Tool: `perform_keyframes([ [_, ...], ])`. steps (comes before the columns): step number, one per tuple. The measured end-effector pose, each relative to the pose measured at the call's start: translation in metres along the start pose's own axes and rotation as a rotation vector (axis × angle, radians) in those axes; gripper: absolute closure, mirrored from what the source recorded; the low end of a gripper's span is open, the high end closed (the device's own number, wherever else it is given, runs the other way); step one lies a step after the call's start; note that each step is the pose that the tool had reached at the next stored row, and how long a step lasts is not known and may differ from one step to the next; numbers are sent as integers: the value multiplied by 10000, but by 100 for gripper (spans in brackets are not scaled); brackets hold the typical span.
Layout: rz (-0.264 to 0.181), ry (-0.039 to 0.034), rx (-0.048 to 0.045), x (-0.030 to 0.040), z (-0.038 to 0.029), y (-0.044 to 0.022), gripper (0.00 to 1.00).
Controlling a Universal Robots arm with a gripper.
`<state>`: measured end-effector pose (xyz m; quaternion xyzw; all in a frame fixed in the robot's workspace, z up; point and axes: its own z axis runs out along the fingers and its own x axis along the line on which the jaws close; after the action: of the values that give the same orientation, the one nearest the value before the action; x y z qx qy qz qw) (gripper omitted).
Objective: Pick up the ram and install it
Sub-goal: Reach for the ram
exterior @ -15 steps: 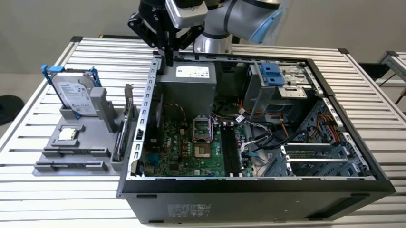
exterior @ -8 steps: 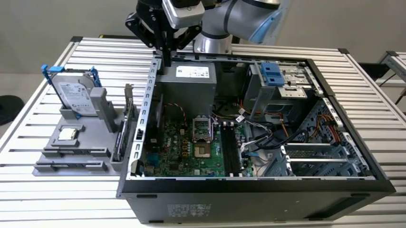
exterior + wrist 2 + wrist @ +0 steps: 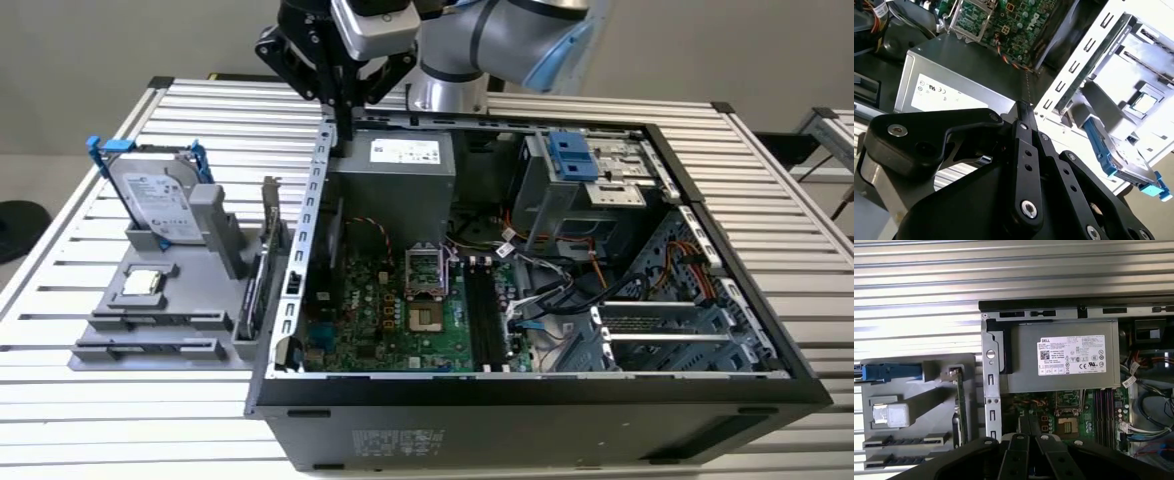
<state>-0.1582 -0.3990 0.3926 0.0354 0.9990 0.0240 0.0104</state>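
Note:
My gripper [image 3: 344, 138] hangs over the back corner of the open computer case [image 3: 287, 385], at the exterior view's left, just above the grey power supply [image 3: 400, 160]. Its black fingers [image 3: 1023, 112] are pressed together, and I see nothing between them. A thin dark green board [image 3: 960, 405] stands on edge in the grey fixture [image 3: 114, 300], close to the case wall. This board is the card with the metal bracket [image 3: 272, 205]. The long black memory slots [image 3: 483, 320] lie on the motherboard, beside the processor socket [image 3: 424, 320].
The fixture also holds a silver hard drive with blue rails [image 3: 154, 200] and a small square chip [image 3: 144, 284]. Inside the case are cable bundles [image 3: 561, 290] and a drive cage with a blue latch [image 3: 577, 158]. Everything rests on a slatted metal table [image 3: 120, 420].

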Motion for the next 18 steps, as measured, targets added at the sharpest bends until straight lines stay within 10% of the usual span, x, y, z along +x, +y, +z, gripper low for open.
perform_keyframes([
  [18,1,0,0,260,-6,-27,100],
])
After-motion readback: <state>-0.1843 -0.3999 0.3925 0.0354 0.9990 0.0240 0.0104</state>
